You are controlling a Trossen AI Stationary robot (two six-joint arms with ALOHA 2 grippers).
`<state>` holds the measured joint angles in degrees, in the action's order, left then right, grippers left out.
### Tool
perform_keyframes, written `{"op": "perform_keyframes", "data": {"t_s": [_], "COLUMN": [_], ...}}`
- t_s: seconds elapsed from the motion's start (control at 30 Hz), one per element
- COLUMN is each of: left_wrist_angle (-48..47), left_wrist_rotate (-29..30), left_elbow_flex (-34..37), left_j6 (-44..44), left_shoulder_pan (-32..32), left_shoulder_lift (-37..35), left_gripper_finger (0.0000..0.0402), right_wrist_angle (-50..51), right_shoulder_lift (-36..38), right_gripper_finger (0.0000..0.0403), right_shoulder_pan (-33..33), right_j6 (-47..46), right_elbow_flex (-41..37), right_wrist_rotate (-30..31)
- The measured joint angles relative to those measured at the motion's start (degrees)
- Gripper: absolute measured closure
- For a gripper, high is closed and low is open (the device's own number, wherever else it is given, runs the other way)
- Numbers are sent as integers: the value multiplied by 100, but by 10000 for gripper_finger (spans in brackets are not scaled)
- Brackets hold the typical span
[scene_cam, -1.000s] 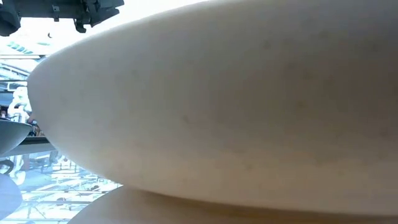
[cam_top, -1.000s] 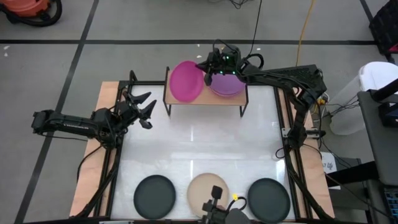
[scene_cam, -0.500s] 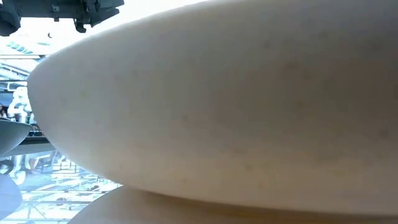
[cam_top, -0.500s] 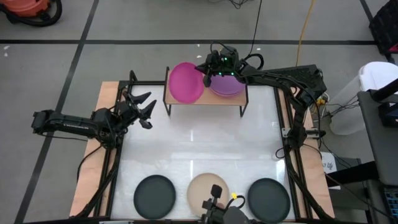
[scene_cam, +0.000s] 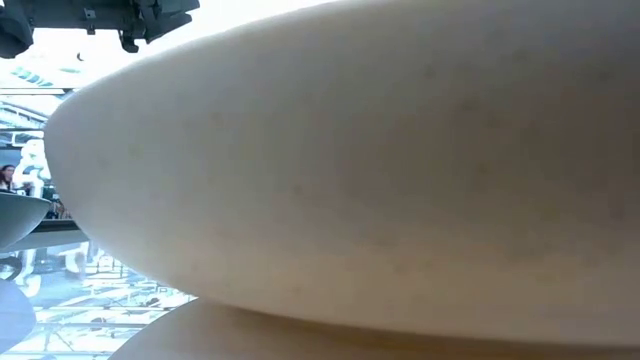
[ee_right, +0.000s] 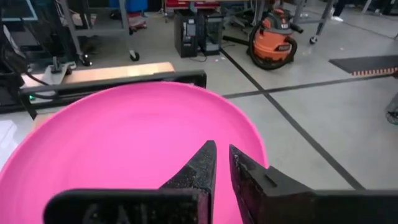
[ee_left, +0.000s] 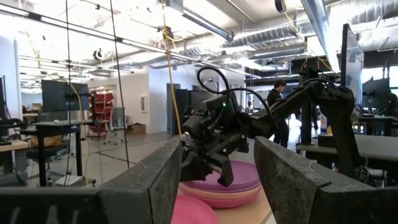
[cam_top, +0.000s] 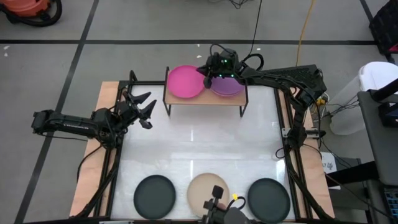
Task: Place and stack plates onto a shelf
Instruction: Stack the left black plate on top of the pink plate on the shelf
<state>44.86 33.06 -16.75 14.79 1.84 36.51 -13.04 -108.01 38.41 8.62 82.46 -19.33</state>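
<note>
A glossy white tabletop (cam_top: pixel 199 149) edged in light wood is seen from above, framed by thin black rails and set on a grey floor crossed by dark tape lines. At its 12 o'clock edge stands the shelf (cam_top: pixel 205 98), a small rectangular light-wood top on thin black metal legs. On the shelf's 9 o'clock half a round, shallow, matte magenta plate (cam_top: pixel 185 82) is shown, and on the 3 o'clock half a stack of plates (cam_top: pixel 227 86), purple on top with pink layers beneath in the left wrist view. The right gripper (cam_top: pixel 207 73) is placed over the shelf between the two, at the magenta plate's 3 o'clock rim; in the right wrist view its dark fingers (ee_right: pixel 198 168) are nearly closed, with the plate's rim at their tips, though a firm grasp cannot be told. Along the 6 o'clock edge three plates are laid in a row, well apart: a black plate (cam_top: pixel 155 193), a beige plate (cam_top: pixel 207 190) and another black plate (cam_top: pixel 269 194). The low view is almost filled by the beige plate's smooth curved side. The left gripper (cam_top: pixel 144 111) is held at 9 o'clock above the table, its fingers spread and empty. An orange shop vacuum (ee_right: pixel 275 42) is seen on the floor beyond the table.
</note>
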Motion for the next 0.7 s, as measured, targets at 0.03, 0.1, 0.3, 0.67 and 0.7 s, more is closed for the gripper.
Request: {"op": "perform_keyframes", "data": {"t_s": [0.03, 0.1, 0.3, 0.67, 0.7], "left_wrist_angle": [0, 0, -12, -950, -1170], "left_wrist_rotate": [-2, -2, -2, -471, -494], "left_elbow_flex": [0, 0, 0, -720, -861], "left_j6": [2, 2, 2, -48, -85], "left_shoulder_pan": [-10, -38, -68, -45, -34], "left_shoulder_lift": [0, 0, 40, 842, 976], "left_gripper_finger": [195, 195, 195, 195, 195], "right_wrist_angle": [-35, -125, -190, 1153, 1448], "right_shoulder_lift": [0, 0, 179, 1840, 2025], "right_gripper_finger": [371, 371, 371, 371, 371], "right_shoulder_pan": [-6, -21, -66, -309, -375], "right_j6": [-2, -38, -92, 88, 226], "right_elbow_flex": [0, 0, -1, -2, -2], "right_wrist_rotate": [-15, -24, -50, -1060, -1080]}}
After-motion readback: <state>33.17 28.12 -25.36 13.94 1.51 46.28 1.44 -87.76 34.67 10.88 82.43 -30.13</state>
